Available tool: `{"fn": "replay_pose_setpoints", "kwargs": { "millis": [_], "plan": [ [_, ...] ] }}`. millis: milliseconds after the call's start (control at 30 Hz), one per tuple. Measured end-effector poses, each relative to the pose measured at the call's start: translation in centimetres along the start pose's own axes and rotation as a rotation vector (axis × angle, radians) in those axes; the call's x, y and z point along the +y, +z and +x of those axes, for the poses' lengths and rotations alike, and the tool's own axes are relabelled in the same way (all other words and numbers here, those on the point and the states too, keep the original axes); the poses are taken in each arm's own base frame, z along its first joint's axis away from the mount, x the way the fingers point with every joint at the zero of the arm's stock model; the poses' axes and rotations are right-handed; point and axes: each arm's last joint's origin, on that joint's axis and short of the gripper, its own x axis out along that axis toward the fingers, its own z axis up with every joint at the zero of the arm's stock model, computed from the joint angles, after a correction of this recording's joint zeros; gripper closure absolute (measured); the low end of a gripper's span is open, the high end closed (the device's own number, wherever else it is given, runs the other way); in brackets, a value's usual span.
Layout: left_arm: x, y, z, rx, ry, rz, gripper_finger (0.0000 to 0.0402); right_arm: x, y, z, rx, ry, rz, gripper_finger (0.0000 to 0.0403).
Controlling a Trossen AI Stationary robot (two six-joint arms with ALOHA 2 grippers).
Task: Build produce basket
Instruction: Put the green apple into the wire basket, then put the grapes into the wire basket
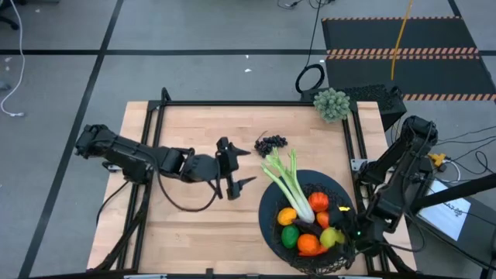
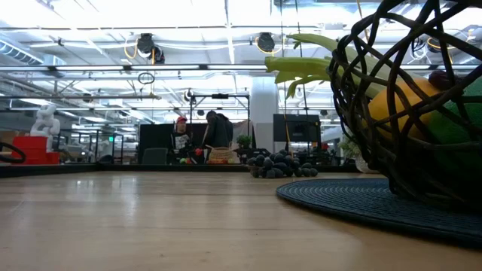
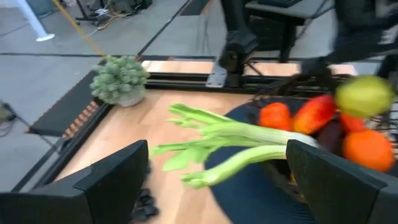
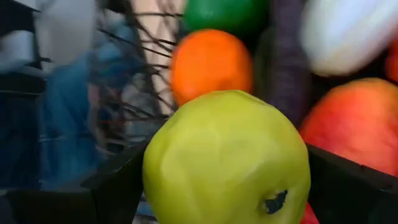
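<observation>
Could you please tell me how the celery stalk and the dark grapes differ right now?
The celery stalk is long and pale green; the grapes are a small dark cluster. The celery rests over the basket rim with its leaves sticking out; the grapes lie on the table, outside it.

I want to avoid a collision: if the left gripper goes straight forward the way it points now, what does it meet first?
Most likely the celery stalk: it lies directly ahead of the open left gripper, leaves sticking out of the basket. Depth is unclear.
</observation>
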Motion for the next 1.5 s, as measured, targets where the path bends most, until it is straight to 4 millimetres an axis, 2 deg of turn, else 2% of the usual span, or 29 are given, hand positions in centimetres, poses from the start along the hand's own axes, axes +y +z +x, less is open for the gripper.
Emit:
{"fn": "replay_pose_setpoints", "kwargs": {
  "millis": [100, 233, 433, 567, 733, 900, 1100, 1267, 1500],
  "plan": [
    [1.5, 0.0, 0.7, 0.016, 0.047, -0.007, 0.0023, 0.4, -0.1, 0.6, -0.015, 0.085, -0.04, 0.0026],
    [3.3, -0.4, 1.3, 0.062, 0.105, -0.034, 0.0023, -0.3, -0.6, 1.7, -0.01, 0.132, -0.046, 0.0007],
    [4.4, -2.0, 2.2, 0.112, 0.146, -0.047, 0.0023, -1.6, -1.3, 3.3, 0.054, 0.197, -0.056, 0.0009],
    [5.0, -2.8, 2.6, 0.132, 0.164, -0.037, 0.0023, -2.2, -0.8, 3.3, 0.006, 0.202, -0.082, 0.001],
    [5.9, -3.6, 3.2, 0.143, 0.182, -0.021, 0.0023, -2.0, 0.1, 1.9, -0.094, 0.257, -0.086, 0.001],
    [6.8, -5.2, 3.9, 0.166, 0.139, -0.011, 0.0023, -2.1, 0.7, 0.1, -0.214, 0.287, -0.178, 0.001],
    [7.3, -8.9, 5.8, 0.218, 0.158, 0.06, 0.0023, -2.4, 1.7, -1.7, -0.482, 0.211, -0.397, 0.001],
    [8.0, -12.3, 8.1, 0.327, 0.179, 0.123, 0.0023, -2.9, 2.5, -3.1, -0.692, 0.067, -0.55, 0.001],
    [10.1, -16.3, 11.9, 0.477, 0.191, 0.182, 0.0023, -3.7, 3.8, -4.5, -0.853, -0.078, -0.558, 0.001]
  ]
}}
